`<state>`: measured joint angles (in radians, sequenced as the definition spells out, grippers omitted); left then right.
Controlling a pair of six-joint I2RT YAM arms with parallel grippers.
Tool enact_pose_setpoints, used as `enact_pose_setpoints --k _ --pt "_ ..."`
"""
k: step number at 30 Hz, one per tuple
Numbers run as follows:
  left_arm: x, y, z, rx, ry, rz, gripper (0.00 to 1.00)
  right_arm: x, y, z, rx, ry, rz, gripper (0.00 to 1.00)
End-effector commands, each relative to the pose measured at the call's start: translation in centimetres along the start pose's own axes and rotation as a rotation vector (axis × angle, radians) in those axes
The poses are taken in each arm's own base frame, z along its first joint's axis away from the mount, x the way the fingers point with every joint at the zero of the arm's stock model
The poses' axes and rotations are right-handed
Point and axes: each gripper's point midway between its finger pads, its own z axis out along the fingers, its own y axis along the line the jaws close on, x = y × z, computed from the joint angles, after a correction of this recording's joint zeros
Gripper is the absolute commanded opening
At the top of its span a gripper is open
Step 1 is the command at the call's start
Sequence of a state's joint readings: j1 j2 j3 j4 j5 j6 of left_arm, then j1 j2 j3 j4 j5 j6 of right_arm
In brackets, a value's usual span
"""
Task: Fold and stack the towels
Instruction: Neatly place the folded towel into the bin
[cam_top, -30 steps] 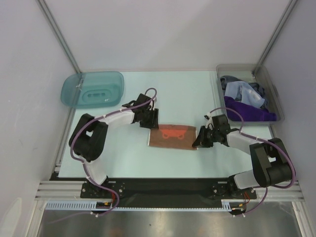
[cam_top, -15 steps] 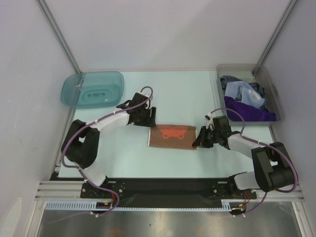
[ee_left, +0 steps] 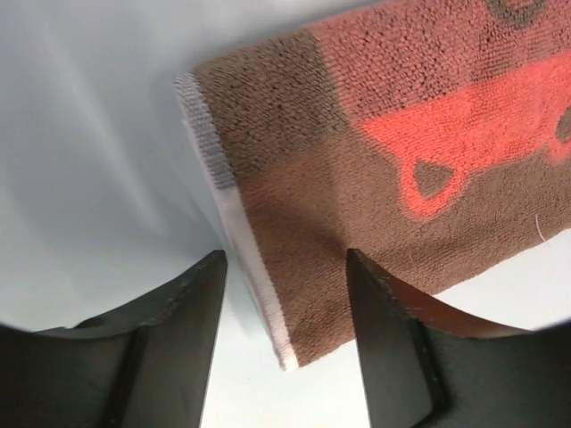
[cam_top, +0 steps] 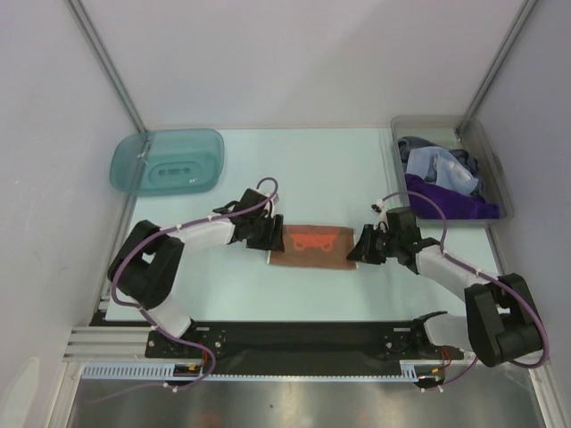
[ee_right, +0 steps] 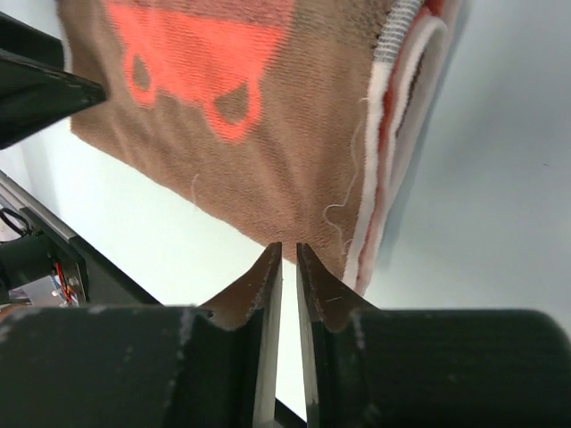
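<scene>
Brown towel [cam_top: 310,244]: folded into a strip with red print on top, lying flat at the middle of the tabletop [cam_top: 339,165], between the two arms.
Left end effector [ee_left: 284,259]: wide open, one finger on each side of the towel's white-hemmed left edge, gripping nothing.
Right end effector [ee_right: 287,248]: closed to a thin slit at the towel's layered right edge; whether it pinches cloth cannot be told.
Other towels [cam_top: 443,181]: purple, grey-blue and pale ones bunched in the clear bin [cam_top: 489,150], far right.
Tray [cam_top: 167,160]: teal, far left, well apart from the towel.
</scene>
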<state>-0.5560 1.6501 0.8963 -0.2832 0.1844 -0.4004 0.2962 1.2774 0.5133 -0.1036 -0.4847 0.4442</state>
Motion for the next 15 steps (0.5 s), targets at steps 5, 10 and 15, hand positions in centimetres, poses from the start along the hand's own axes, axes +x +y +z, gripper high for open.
enact_pose_setpoints --k 5,10,15 --pt "1.8 -0.2 1.2 -0.103 0.068 -0.026 0.41 -3.2 3.4 -2.6 -0.036 -0.104 -0.078 0.27" --pt "-0.8 -0.6 0.1 -0.185 0.052 -0.042 0.05 -4.8 5.6 -4.7 -0.059 -0.169 -0.109 0.84" --pt "-4.1 -0.1 -2.0 -0.310 0.056 -0.011 0.00 -6.1 7.2 -6.5 -0.068 -0.223 -0.119 1.00"
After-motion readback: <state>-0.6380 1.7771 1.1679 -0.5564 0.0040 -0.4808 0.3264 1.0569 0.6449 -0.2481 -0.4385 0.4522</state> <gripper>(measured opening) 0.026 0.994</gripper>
